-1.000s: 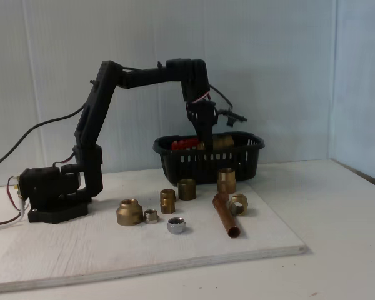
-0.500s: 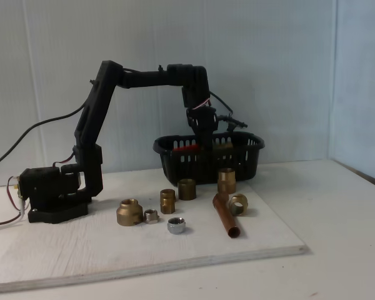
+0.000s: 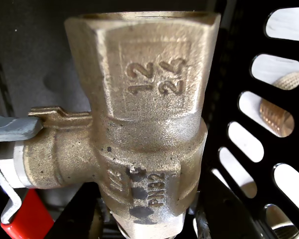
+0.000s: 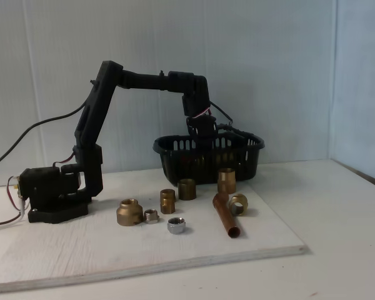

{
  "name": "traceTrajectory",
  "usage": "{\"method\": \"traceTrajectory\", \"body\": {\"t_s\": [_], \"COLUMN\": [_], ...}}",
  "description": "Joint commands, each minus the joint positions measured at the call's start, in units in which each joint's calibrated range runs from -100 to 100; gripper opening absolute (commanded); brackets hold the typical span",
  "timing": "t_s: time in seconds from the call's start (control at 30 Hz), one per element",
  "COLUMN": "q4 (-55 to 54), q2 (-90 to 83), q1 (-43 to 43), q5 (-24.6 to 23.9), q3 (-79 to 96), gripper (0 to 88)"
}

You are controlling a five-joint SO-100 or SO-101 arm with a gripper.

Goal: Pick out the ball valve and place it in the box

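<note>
Valve lowered inside the box.

Wrist view: the ball valve (image 3: 144,124) sits close under the camera, brass body upright, stamped "12 24", its red lever end at bottom left; the box (image 3: 229,89) wall with its slots stands just right of it, and a knurled brass fitting (image 3: 276,117) shows through a slot. I cannot tell whether the valve is clamped or already let go. Fixed view: the arm reaches from its base at the board's (image 4: 81,256) left edge, forearm level, wrist bent straight down, gripper (image 4: 203,147) sunk below the rim at the board's back edge. Judgement: open slowly, lift vertically, avoid snagging the lever on the slots.
</note>
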Motion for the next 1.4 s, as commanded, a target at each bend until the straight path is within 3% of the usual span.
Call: {"method": "traceTrajectory", "body": {"t_s": [0.0,0.13,0.67,1.2,1.37], "q4": [-0.9,-1.0,-1.2,6.9,6.8], "q2": [-2.9,-2.9,-3.1,-20.5,-25.5], "q1": [0.1,0.0,0.0,3.7,7.8], "q5": [0.8,0.8,1.3,10.7,13.3], "q3": [-1.6,-1.6,-2.0,-9.2,-9.2], "gripper": [13.7,23.6,21.5,19.2,0.0]}}
